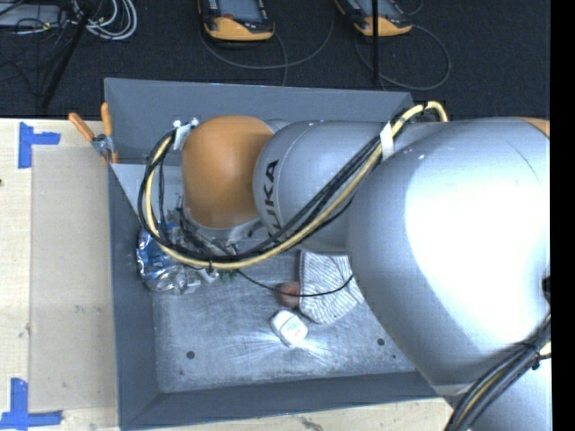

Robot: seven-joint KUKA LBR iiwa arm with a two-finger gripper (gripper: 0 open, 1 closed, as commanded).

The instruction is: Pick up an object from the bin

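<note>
gripper (192,246) is low by the bin's (269,371) left wall, right beside a crumpled silver-blue wrapper (151,264); whether it is spread or pinching, i cannot tell.

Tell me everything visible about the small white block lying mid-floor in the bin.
The small white block with rounded corners looks like smooth hard plastic. It lies flat, turned diagonally, on the scuffed grey metal bin floor near the middle. Its upper right corner reaches the edge of a grey-white ribbed cloth; whether they touch is unclear. A small brown lump sits just above it, apart.
</note>
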